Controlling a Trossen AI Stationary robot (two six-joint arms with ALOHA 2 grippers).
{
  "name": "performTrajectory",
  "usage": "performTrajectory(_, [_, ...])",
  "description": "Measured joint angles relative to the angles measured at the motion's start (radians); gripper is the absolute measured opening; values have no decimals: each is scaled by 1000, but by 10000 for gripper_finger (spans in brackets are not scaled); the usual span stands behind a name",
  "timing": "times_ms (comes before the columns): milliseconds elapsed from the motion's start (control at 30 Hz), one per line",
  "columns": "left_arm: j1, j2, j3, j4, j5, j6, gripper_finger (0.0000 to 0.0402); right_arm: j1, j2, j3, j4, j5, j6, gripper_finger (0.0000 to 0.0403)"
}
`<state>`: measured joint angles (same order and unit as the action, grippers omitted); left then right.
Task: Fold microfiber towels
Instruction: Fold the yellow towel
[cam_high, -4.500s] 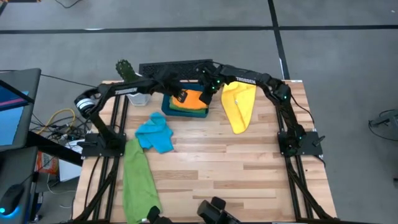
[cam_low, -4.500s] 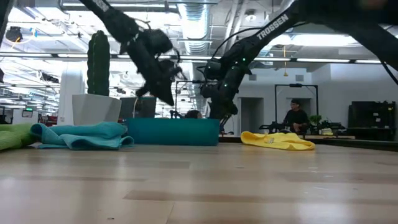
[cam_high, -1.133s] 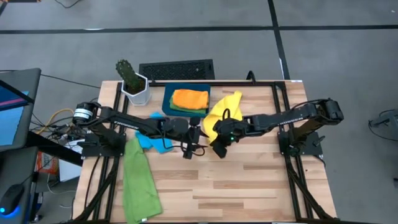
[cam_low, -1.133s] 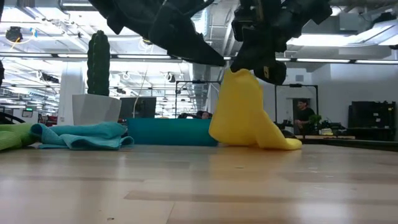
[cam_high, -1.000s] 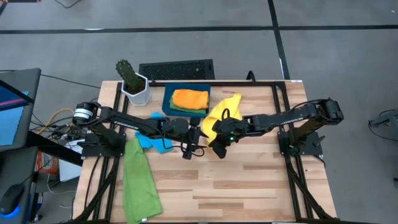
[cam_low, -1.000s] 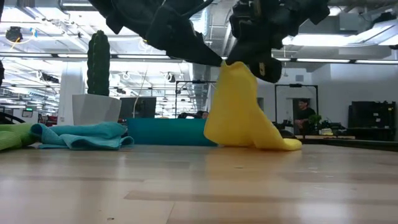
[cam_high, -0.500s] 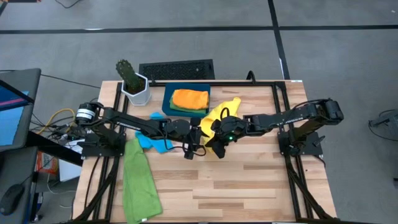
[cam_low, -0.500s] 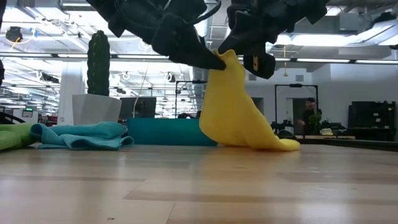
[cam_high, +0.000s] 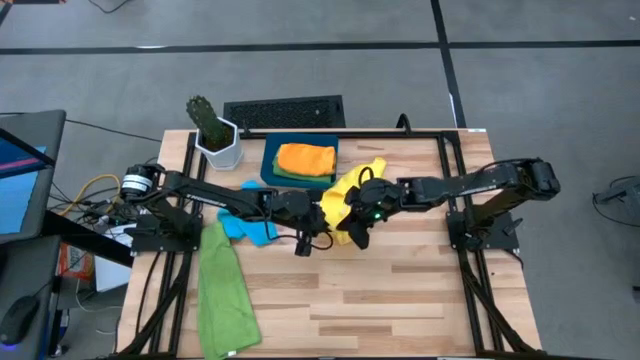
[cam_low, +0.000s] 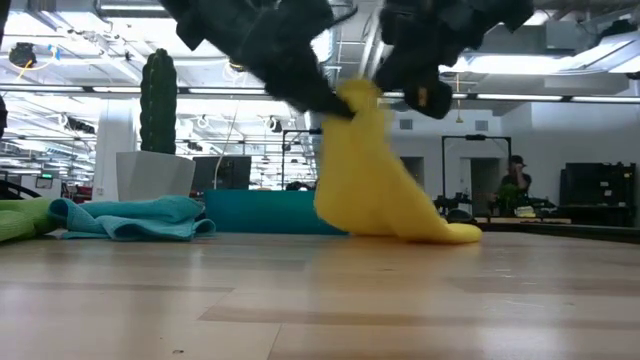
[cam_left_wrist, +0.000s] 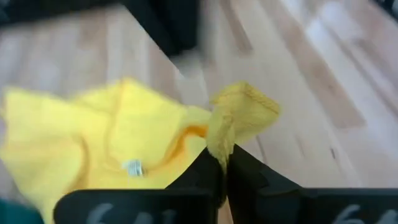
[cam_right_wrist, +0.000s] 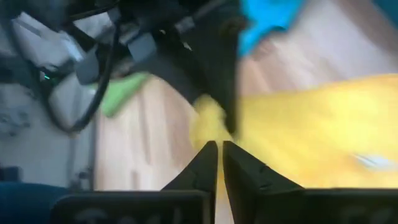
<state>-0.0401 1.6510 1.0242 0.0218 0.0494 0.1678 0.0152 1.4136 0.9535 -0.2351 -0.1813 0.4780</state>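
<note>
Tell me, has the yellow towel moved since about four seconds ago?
Yes. The yellow towel shifted from the table's right back area toward the centre, now just front-right of the teal tray.

Yellow towel (cam_high: 352, 190) plain bright yellow; sky-blue towel (cam_high: 240, 226), lime green towel (cam_high: 222, 290), orange towel (cam_high: 305, 159) on a green towel (cam_high: 285, 174) in the dark teal tray (cam_high: 268, 158). Desk (cam_high: 380, 290) pale wood planks, streaky grain. Both arms black; cactus (cam_high: 203, 113) dark green, white pot (cam_high: 222, 152).

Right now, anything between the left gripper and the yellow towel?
Nothing visible. The left gripper is shut on a bunched edge of the yellow towel, holding it up above the table. The right gripper sits right against the same raised bunch; whether it grips the cloth can't be told.
</note>
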Motion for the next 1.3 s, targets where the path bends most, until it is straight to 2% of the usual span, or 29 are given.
performTrajectory(67, [-9,4,-3,-39,9,-10,3,-24,-34,0,-101,52,-50,54])
performTrajectory(133, [-21,3,-2,-43,19,-12,2,-40,-48,0,-198,150,-116,55])
performTrajectory(233, [-40,2,-3,-77,23,-11,2,-49,-26,-9,-216,256,-232,57])
performTrajectory(467, [-72,2,-30,-92,23,-67,1,-81,157,-10,-53,250,-560,96])
performTrajectory(600, [-92,2,-47,-97,23,-103,0,-104,280,17,-38,179,-681,125])
performTrajectory(733, [-110,2,-47,-117,21,-120,0,-123,390,65,-41,180,-773,146])
performTrajectory(933, [-130,2,-47,-142,-10,-131,0,-161,498,151,-89,153,-800,159])
performTrajectory(1100, [-131,2,-47,-148,-14,-141,0,-159,522,189,-136,128,-821,146])
performTrajectory(1300, [-131,2,-47,-146,-51,-165,0,-139,508,192,-156,128,-854,62])
